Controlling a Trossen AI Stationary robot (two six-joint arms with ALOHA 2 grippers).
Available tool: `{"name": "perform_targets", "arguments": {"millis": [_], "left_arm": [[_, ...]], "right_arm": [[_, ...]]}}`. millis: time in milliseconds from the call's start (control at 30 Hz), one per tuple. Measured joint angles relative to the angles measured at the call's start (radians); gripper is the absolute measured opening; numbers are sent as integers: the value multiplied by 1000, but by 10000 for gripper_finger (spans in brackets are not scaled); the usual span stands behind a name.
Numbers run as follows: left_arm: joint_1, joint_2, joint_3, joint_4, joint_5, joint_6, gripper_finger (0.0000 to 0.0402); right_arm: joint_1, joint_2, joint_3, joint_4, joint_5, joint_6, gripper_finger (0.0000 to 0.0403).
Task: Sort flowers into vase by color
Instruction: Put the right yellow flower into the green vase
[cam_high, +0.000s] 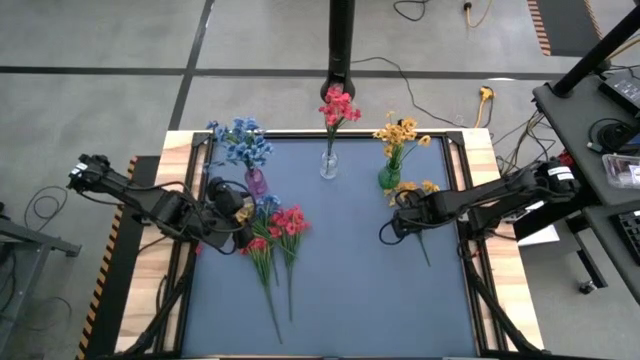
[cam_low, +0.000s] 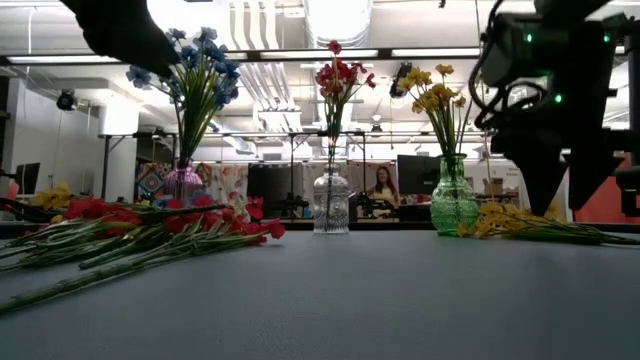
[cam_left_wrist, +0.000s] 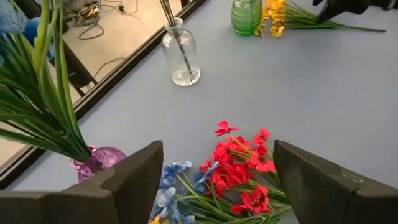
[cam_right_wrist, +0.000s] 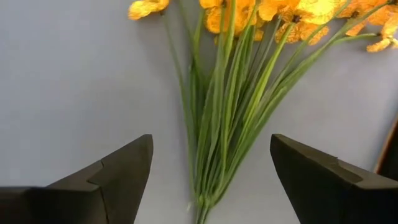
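Note:
Three vases stand along the far side of the blue mat: a purple one (cam_high: 256, 183) with blue flowers (cam_high: 242, 141), a clear one (cam_high: 329, 166) with red flowers (cam_high: 339, 106), and a green one (cam_high: 390, 177) with yellow flowers (cam_high: 400, 132). Loose red and blue sprigs (cam_high: 277, 228) lie on the mat at the left. My left gripper (cam_left_wrist: 216, 149) hovers open above them, the red blossoms (cam_left_wrist: 239, 174) below its fingers. A loose yellow sprig (cam_right_wrist: 230, 118) lies beside the green vase. My right gripper (cam_right_wrist: 211, 140) hangs open over its stems, pointing steeply down.
The mat's near half (cam_high: 350, 310) holds only the long stems of the left pile (cam_high: 270, 300). A black post (cam_high: 341, 40) rises behind the table's far edge. A wooden border (cam_high: 482, 170) frames the mat. In the low view a person sits in the room behind.

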Motion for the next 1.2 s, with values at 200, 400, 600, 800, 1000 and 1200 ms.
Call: {"name": "perform_targets", "arguments": {"millis": [200, 400, 600, 800, 1000, 1200], "left_arm": [[1, 2, 3, 0, -15, 18, 285], [1, 2, 3, 0, -25, 18, 285], [1, 2, 3, -1, -25, 18, 285], [1, 2, 3, -1, -25, 19, 285], [1, 2, 3, -1, -25, 23, 285], [1, 2, 3, -1, -25, 22, 285]], "right_arm": [[-14, 0, -71, 117, -30, -13, 292], [43, 0, -76, 274, -140, -40, 273], [128, 0, -37, 284, -236, -38, 256], [172, 0, -20, 246, -239, -7, 251], [172, 0, -20, 244, -232, -3, 251], [172, 0, -20, 244, -232, -1, 251]]}}
